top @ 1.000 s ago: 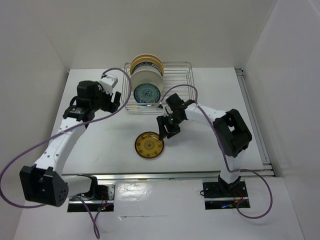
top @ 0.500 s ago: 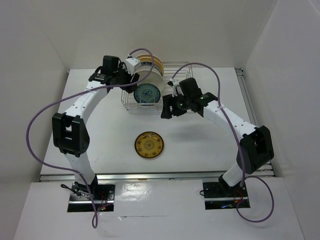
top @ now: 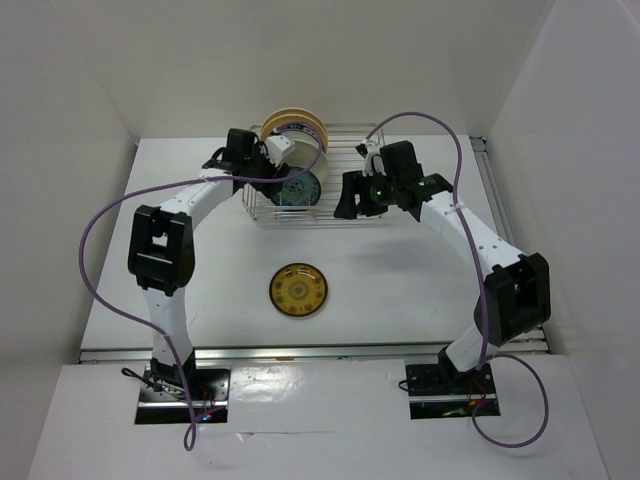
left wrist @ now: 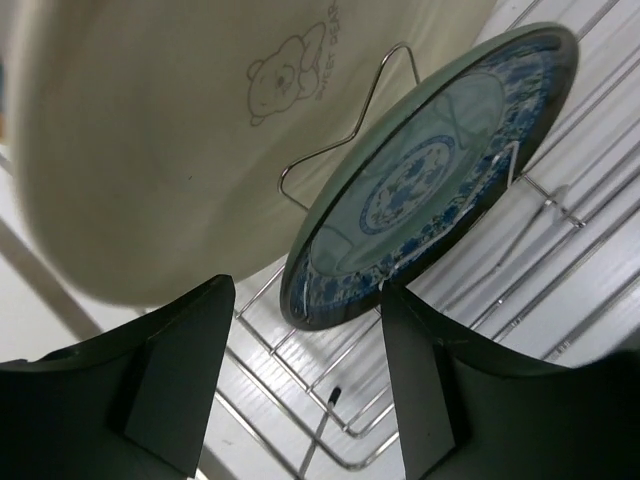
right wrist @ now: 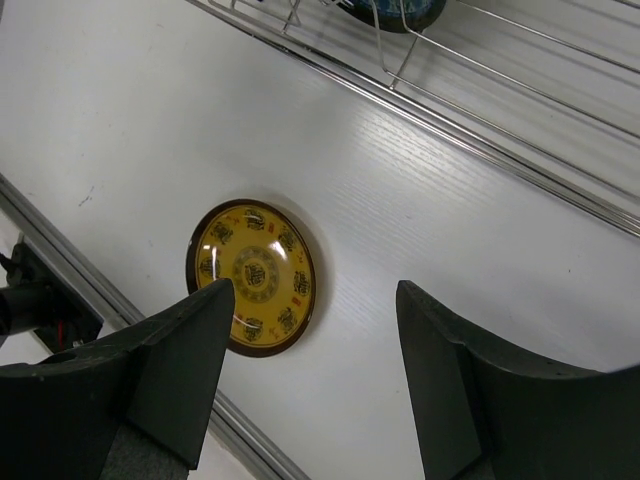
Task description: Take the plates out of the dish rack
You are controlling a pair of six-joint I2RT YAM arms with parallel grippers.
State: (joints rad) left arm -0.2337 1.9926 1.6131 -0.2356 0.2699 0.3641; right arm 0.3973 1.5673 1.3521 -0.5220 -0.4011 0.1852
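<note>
A: Start on the left. Where is the left hand (top: 272, 163)?

B: It is at the left end of the dish rack (top: 348, 150), with its fingers spread and nothing between them pinched. In its wrist view the lower rim of the blue-patterned plate (left wrist: 420, 190) sits just ahead, in line with the gap between the fingers.

A: How does that plate lie?

B: It stands on edge against a wire prong, leaning a little. Its rim runs on a slant from the hand's gap up and away to the right. The large cream plate (left wrist: 200, 130) stands just behind it, to the hand's left and very near. I judge the fingers must straddle the blue rim alone and stay off the cream one.

A: Do they touch the blue rim yet?

B: I cannot tell. They look apart from it.

A: And further right?

B: The gold-patterned plate (top: 299, 291) lies flat on the desk (top: 200, 280), well clear of the rack. The right hand (top: 347, 196) hovers by the rack's near side, also spread and empty, looking down at the desk. The left hand is nearer the blue plate, so I judge the pick to be its job.
</note>
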